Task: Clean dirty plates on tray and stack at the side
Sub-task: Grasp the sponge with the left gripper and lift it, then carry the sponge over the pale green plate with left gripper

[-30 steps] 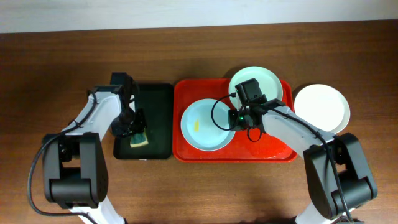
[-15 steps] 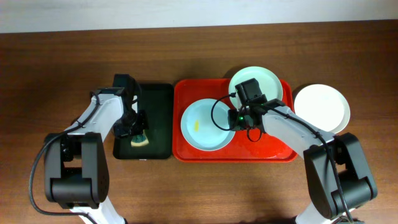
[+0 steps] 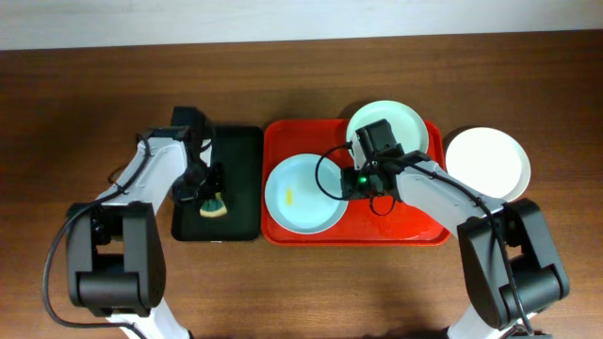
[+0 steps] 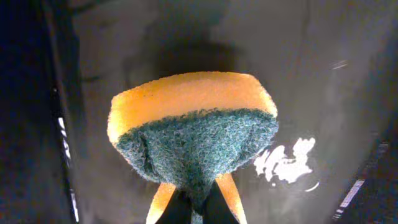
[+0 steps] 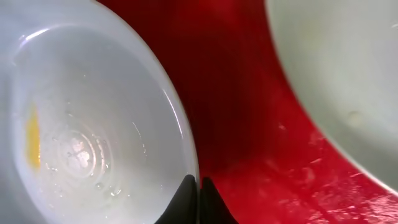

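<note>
Dark wood-grain worktop [image 3: 301, 292], pale wall strip along the far edge. Red tray [image 3: 405, 231] sits centre, a narrower black tray [image 3: 240, 169] just beside it on the left. Count: three plates, two trays, one sponge, two arms. Front mint plate [image 3: 300, 193] lies in the left half of the red tray, with a short yellow smear [image 3: 289, 196] near its middle, not yet wiped. Rear mint plate [image 3: 400, 122] rests at the tray's far right corner, partly under the right arm; cannot tell whether it is soiled. White plate [image 3: 490, 165] is off the tray, on the worktop just to its right, looking clean from overhead; I take it as the start of the stack. Judged progress: one of three set aside, two left to clean and stack. Right end effector [image 5: 194, 193] is pressed together, pinching the right rim of the front mint plate, one tip inside and one outside. Left end effector [image 4: 194, 198] is over the black tray, pinching the sponge [image 4: 193, 130] by its green scouring face, yellow foam turned away; whether the sponge touches the tray cannot be told.
</note>
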`<state>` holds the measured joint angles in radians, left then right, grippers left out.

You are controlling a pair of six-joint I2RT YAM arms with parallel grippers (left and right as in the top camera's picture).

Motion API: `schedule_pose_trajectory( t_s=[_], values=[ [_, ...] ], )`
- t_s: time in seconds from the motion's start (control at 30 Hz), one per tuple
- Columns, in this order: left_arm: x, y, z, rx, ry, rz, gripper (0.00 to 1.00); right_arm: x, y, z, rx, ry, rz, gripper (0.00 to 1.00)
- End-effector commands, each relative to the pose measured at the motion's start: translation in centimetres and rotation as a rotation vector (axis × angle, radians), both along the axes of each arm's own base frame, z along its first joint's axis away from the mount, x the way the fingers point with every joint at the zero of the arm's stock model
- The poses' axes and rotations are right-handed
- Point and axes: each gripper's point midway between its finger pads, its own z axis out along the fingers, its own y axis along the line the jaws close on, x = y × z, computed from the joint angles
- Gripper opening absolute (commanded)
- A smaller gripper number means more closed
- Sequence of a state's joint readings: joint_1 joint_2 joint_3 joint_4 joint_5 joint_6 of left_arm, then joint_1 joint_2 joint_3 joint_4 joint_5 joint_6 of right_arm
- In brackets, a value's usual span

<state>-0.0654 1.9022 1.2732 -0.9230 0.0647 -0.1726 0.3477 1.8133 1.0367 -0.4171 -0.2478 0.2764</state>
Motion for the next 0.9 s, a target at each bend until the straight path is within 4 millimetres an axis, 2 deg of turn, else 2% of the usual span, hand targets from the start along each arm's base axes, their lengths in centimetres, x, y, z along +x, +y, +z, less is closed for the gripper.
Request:
schedule_pose_trajectory(
  t_s=[0.0,0.2,0.37,0.6,0.87],
  values=[
    [2.4,-0.6,4.8,-0.026,-0.152,-0.029,0.00,-0.5,0.4,-0.6,0.024,0.026,0.018,0.04],
    [2.2,-0.7,4.8,-0.024,-0.151,-0.062,0.00,-0.5,0.4,-0.6,0.025,0.024,0.018,0.04],
    [1.9,-1.6,4.4,-0.029,-0.139,-0.088,0.00,-0.4,0.4,-0.6,0.025,0.022,0.018,0.04],
    [1.1,-3.0,2.0,-0.029,-0.109,-0.128,0.00,-0.4,0.4,-0.6,0.025,0.022,0.018,0.04],
    [-0.3,-2.9,0.4,-0.027,-0.076,-0.128,0.00,-0.4,0.4,-0.6,0.025,0.022,0.018,0.04]
  ],
)
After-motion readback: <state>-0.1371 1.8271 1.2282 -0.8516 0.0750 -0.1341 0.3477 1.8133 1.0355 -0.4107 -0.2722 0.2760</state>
